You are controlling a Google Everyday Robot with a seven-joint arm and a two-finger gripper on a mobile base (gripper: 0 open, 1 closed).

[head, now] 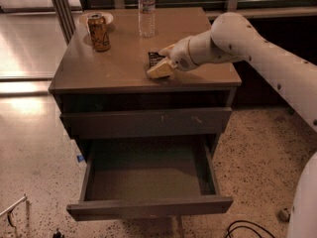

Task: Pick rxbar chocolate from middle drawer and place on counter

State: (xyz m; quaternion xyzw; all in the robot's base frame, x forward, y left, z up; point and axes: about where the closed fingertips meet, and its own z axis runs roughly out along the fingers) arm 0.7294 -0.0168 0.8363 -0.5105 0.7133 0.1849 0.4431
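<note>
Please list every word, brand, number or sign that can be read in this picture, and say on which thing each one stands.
No text can be read.
Orange can: dark marks, too blurred to read.
Water bottle: label too blurred to read.
Black snack bar, on the counter next to the gripper: pale print, too small to read.
Open drawer: no text.

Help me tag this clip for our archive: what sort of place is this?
Likely an office break area or lab: speckled stone-chip floor, metal-framed glass partition, and a grey drawer cabinet whose glossy tan counter holds an orange drink can. The claw is down at that counter, by the small black snack-bar wrapper.
</note>
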